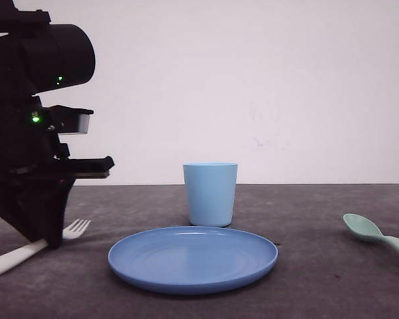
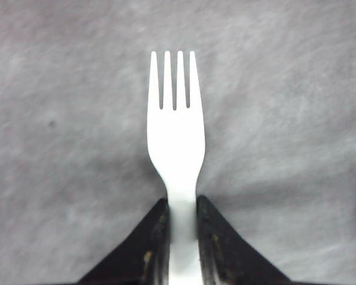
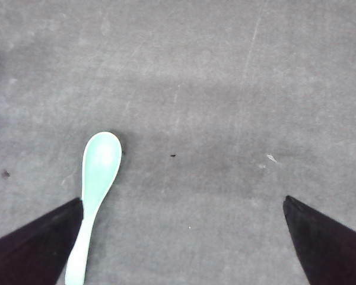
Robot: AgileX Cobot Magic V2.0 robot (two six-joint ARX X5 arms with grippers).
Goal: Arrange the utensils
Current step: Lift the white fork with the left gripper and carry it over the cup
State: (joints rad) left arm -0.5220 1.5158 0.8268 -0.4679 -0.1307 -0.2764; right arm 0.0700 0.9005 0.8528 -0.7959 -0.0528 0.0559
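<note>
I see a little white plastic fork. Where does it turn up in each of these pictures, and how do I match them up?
Front view: the white four-tined plastic fork lies at the far left on the dark grey table, partly behind the left gripper.
Left wrist view: fork in the centre, handle between the closed fingers, tines pointing away.
Right wrist view: no fork; a pale mint-green spoon lies there.
Shared landmark: the grey table surface.

A dark grey table [image 1: 306,279] with four things lying on it.

In the lower middle of the front view we see a round blue plate [image 1: 193,259], and a light blue cup [image 1: 211,194] stands upright just behind it. At the lower left lies a white fork [image 1: 26,251], and at the right edge a mint-green spoon [image 1: 376,236], well apart from the plate. The table surface looks matte and a little speckled.
</note>
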